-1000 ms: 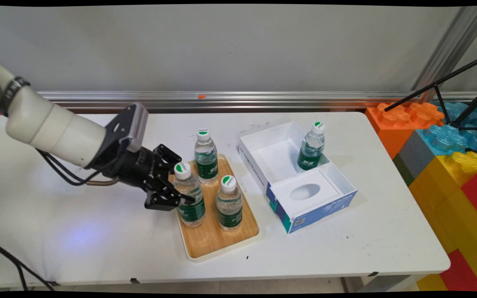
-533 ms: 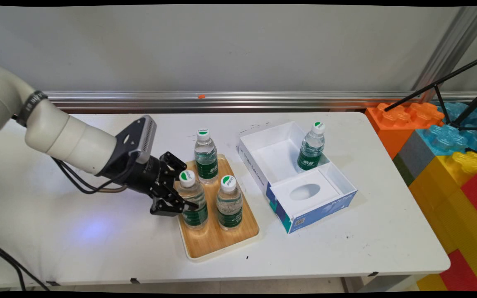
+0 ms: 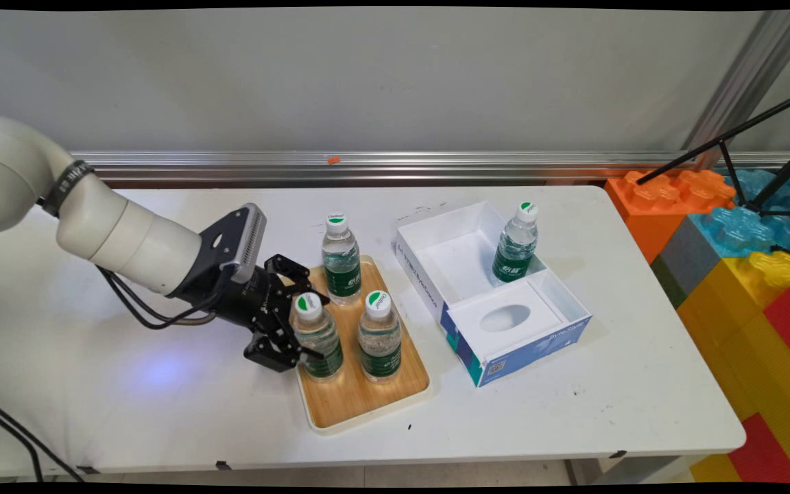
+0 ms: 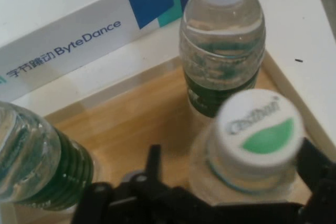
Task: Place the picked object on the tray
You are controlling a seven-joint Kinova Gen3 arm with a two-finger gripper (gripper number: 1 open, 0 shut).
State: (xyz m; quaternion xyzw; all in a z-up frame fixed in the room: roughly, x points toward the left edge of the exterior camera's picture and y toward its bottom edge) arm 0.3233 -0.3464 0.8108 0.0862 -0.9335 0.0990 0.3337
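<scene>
Bottle [image 3: 317,337] upright on tray [image 3: 361,405], cap up; claw [image 3: 297,337] open around it.

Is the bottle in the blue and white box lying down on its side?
No, the bottle stands upright in the back compartment of the box, its white cap on top.

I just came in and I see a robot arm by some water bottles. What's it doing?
The robot's gripper is open around the near left bottle on the wooden tray. Two more bottles stand on that tray: one beside it and one at the back. A fourth bottle stands inside the open white and blue box to the right, on the white table.
</scene>
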